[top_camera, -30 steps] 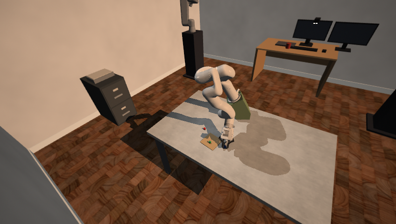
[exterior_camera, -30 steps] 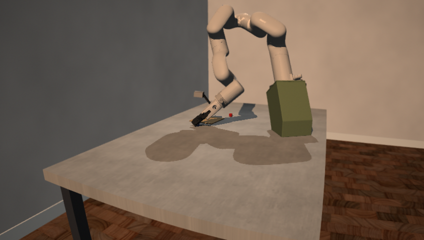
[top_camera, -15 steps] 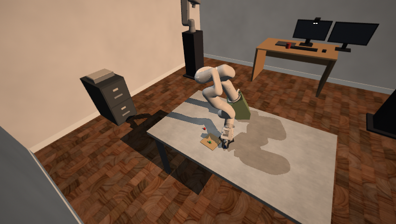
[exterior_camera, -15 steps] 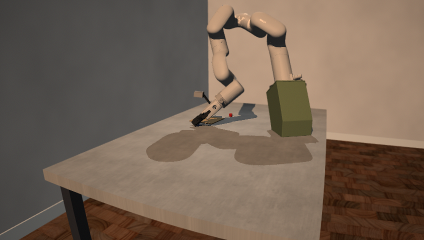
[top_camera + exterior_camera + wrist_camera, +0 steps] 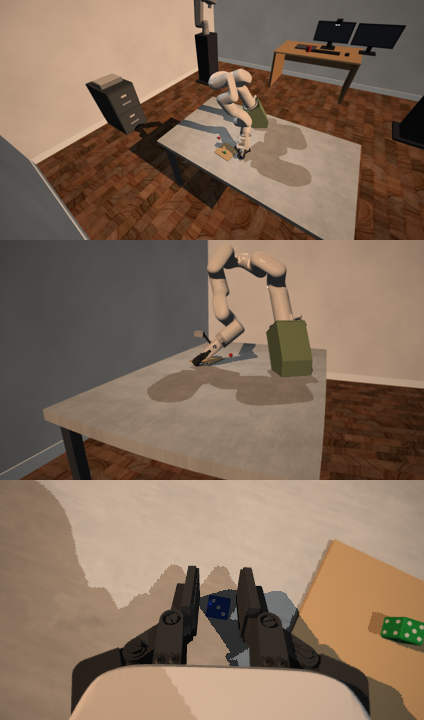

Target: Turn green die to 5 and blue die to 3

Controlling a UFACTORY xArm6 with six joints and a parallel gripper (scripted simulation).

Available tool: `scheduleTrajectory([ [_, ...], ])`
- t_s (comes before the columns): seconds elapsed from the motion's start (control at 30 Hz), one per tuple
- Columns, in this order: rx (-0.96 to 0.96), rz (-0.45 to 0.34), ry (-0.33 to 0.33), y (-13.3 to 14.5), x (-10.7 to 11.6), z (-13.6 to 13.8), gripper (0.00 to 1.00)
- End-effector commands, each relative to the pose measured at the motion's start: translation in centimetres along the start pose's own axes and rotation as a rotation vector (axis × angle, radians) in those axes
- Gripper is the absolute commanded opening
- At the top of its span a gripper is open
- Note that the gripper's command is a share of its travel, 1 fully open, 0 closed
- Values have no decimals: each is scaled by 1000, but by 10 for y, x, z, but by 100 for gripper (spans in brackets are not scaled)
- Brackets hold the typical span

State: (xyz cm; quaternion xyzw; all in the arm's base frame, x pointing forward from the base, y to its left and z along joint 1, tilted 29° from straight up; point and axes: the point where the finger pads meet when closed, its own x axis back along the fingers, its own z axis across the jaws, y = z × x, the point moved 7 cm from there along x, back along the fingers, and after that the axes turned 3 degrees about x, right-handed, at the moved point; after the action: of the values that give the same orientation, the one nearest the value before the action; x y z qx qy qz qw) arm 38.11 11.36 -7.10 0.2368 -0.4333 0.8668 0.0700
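Gripper (image 5: 241, 157) (image 5: 195, 363) (image 5: 218, 582) fingers part-open, holding nothing, flank the blue die (image 5: 241, 157) (image 5: 218, 607), which shows three pips but still needs moving onto the mat (image 5: 227, 158) (image 5: 218, 360) (image 5: 340, 590). The green die (image 5: 224, 152) (image 5: 402, 630) is on it, top unclear. Beyond, off-mat: red die (image 5: 218, 137) (image 5: 230, 355).

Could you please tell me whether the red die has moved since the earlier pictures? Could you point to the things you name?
No, the red die (image 5: 218, 137) (image 5: 230, 355) shows no visible shift: in the exterior view it keeps its place left of the green base block (image 5: 294, 347).
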Motion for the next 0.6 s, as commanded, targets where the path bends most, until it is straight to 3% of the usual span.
scheduleTrajectory([
  [0.0,0,1,0,-1,8,0,31],
  [0.3,0,1,0,-1,40,0,31],
  [0.57,0,1,0,-1,48,0,31],
])
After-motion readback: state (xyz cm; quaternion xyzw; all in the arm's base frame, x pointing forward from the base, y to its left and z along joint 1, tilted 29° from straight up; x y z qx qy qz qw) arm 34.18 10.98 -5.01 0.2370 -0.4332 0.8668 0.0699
